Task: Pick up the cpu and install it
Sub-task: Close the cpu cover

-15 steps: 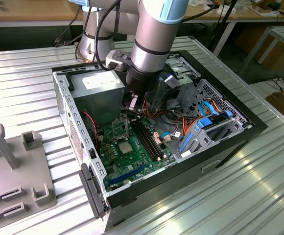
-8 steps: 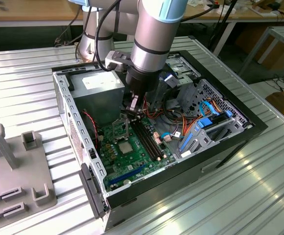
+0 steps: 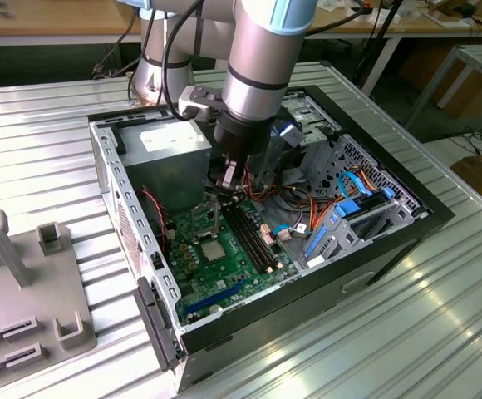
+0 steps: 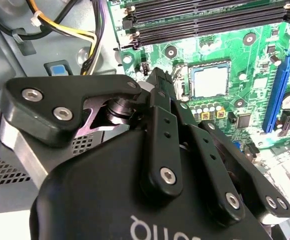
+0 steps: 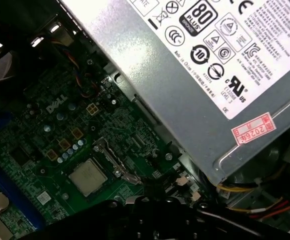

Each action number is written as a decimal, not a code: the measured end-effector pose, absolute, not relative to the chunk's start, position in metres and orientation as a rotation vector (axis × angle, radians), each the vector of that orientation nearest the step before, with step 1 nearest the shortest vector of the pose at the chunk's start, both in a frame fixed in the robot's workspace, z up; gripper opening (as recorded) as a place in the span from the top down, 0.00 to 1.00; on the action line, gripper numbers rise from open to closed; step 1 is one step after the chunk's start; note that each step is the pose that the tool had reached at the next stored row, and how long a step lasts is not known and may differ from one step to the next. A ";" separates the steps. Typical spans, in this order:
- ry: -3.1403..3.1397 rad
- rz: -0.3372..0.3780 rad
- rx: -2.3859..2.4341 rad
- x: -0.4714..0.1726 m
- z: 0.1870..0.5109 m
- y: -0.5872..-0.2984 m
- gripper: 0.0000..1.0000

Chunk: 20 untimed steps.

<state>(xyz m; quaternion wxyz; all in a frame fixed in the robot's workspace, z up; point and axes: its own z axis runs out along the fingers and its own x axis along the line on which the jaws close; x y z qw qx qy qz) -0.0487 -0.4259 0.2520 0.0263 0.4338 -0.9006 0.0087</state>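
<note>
Currently the gripper [image 4: 157, 79] is hanging low inside an open computer case [image 3: 112, 179], just above the green motherboard [image 3: 241, 270]. Its two fingers are looking drawn together, tip to tip, and nothing is showing between them.

Just beyond the fingertips, the cpu [image 4: 210, 80] is lying flat in its socket [image 4: 210, 62] on the board. It is a small square with a dull grey centre inside a darker border. In the exterior view the cpu [image 3: 210, 249] is sitting near the middle of the board, a little apart from the gripper [image 3: 227, 184], not touching it. The first wrist view is showing the same cpu [image 5: 87, 177] lying level.

Judging by its look, the part is going to handle as light, thin and stiff. Its smooth metal top is likely offering little friction, and its underside and the socket beneath are probably delicate. Two opposite edges of the border seem the safest place to hold it, keeping it level, with no pressing on the grey centre. Because it is lying low in the socket, very little edge is standing proud.

Beside the socket, long black memory slots [image 3: 245, 229] are running in parallel. Farther back, a grey power-supply box [image 3: 166, 154] is filling one corner of the case. The case is resting on a ribbed metal table [image 3: 41, 150].
</note>
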 end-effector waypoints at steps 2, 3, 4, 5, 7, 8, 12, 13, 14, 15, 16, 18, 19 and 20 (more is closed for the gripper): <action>-2.778 0.031 1.348 -0.049 0.252 -0.426 0.89; -2.775 0.034 1.351 -0.049 0.253 -0.426 0.89; -2.773 0.035 1.356 -0.049 0.253 -0.427 0.89; -2.770 0.035 1.361 -0.049 0.253 -0.427 0.89; -2.763 0.036 1.376 -0.049 0.253 -0.427 0.89; -2.758 0.037 1.386 -0.049 0.253 -0.427 0.89; -2.743 0.038 1.415 -0.049 0.253 -0.427 0.89; -2.743 0.038 1.416 -0.049 0.253 -0.427 0.89; -2.743 0.038 1.416 -0.049 0.253 -0.427 0.89; -2.743 0.038 1.416 -0.049 0.253 -0.427 0.89; -2.743 0.038 1.416 -0.049 0.253 -0.427 0.89; -2.743 0.038 1.416 -0.049 0.253 -0.427 0.89; -2.743 0.038 1.416 -0.049 0.253 -0.427 0.89; -2.743 0.038 1.416 -0.049 0.253 -0.427 0.89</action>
